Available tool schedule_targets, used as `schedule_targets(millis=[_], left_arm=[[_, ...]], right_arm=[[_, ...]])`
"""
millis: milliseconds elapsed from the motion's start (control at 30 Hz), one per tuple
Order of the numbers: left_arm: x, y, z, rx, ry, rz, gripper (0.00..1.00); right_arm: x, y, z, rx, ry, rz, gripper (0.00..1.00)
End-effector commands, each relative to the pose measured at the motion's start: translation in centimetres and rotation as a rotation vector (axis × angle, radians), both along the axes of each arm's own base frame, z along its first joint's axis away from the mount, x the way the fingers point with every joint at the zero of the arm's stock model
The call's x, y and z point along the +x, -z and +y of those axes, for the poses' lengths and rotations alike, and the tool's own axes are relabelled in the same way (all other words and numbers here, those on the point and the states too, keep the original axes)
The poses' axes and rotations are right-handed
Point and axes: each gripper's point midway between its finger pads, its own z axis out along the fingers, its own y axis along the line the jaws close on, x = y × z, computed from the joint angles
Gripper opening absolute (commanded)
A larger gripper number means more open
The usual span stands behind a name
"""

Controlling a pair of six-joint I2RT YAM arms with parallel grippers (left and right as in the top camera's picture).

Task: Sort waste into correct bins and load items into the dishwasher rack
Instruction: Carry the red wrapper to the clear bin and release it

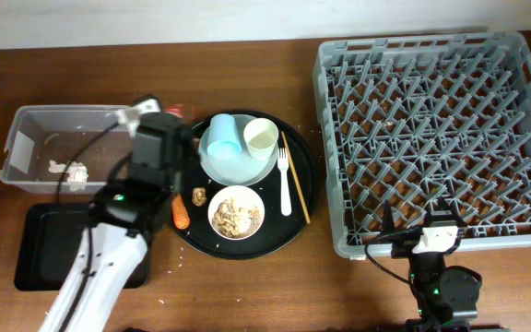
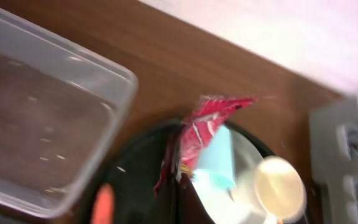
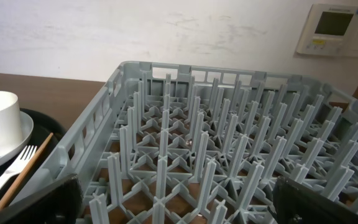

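Two arms work at the table. The left gripper (image 1: 166, 112) hangs over the gap between the clear tub (image 1: 26, 120) and the round black tray (image 1: 307, 198). Its fingers are blurred in the wrist view, but they appear pinched on the one red crinkled wrapper (image 2: 207, 124), which stands upright off the surfaces. The right gripper (image 3: 179, 208) is spread wide, with one dark finger at each lower corner of its wrist view. It sits low at the near edge of the dishwasher rack (image 1: 431, 138) and holds nothing.

There are two bins. The clear tub contains one crumpled white tissue (image 1: 74, 171). The shallow black tray (image 1: 35, 267) lies just in front of it, partly under the left arm.

The light blue cup (image 1: 220, 138) lies on its side next to the cream cup (image 1: 260, 136) on the single plate (image 1: 247, 171). One white bowl (image 1: 237, 213) holds the rice-like scraps (image 1: 238, 218). One brown lump (image 1: 198, 196) lies beside the bowl. One carrot (image 1: 181, 214) lies at the round tray's left rim, close to the left arm. One fork (image 1: 286, 180) and one wooden stick (image 1: 296, 180) lie parallel near the round tray's right rim.

A narrow strip of bare table separates the round tray from the rack, and wider bare wood runs along the near edge.
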Motion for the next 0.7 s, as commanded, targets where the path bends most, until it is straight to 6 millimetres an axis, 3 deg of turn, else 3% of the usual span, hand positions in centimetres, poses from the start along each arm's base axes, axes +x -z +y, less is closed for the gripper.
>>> schedule_targets(millis=[0, 67, 133, 267, 300, 333, 367, 433, 467, 533, 600, 667], left_arm=[[0.0, -1.0, 6.8, 0.020, -0.174, -0.015, 0.00], [-0.3, -0.5, 10.6, 0.022, -0.277, 0.002, 0.00], [0.6, 2.4, 13.9, -0.019, -0.338, 0.069, 0.00], [3.6, 9.9, 15.4, -0.158, -0.304, 0.195, 0.00], [3.8, 10.5, 15.4, -0.184, -0.292, 0.201, 0.03], [3.9, 10.6, 15.5, -0.202, -0.286, 0.201, 0.17], [3.9, 10.5, 15.6, -0.201, -0.288, 0.196, 0.48], [4.2, 10.3, 15.7, -0.188, -0.277, 0.181, 0.84], [4.4, 10.0, 15.7, -0.185, -0.267, 0.170, 0.87], [5.1, 7.6, 14.2, -0.183, -0.142, 0.125, 0.87], [3.0, 3.0, 13.3, -0.180, -0.120, 0.104, 0.86], [-0.2, 1.1, 11.0, -0.181, -0.064, 0.137, 0.86]], right_arm=[[0.0, 0.2, -0.1, 0.007, 0.007, 0.004, 0.99], [0.0, 0.2, -0.1, 0.007, 0.007, 0.004, 0.99], [0.0, 0.2, -0.1, 0.007, 0.007, 0.004, 0.99], [0.0, 0.2, -0.1, 0.007, 0.007, 0.004, 0.99], [0.0, 0.2, -0.1, 0.007, 0.007, 0.004, 0.99], [0.0, 0.2, -0.1, 0.007, 0.007, 0.004, 0.99], [0.0, 0.2, -0.1, 0.007, 0.007, 0.004, 0.99], [0.0, 0.2, -0.1, 0.007, 0.007, 0.004, 0.99], [0.0, 0.2, -0.1, 0.007, 0.007, 0.004, 0.99], [0.0, 0.2, -0.1, 0.007, 0.007, 0.004, 0.99], [0.0, 0.2, -0.1, 0.007, 0.007, 0.004, 0.99], [0.0, 0.2, -0.1, 0.007, 0.007, 0.004, 0.99]])
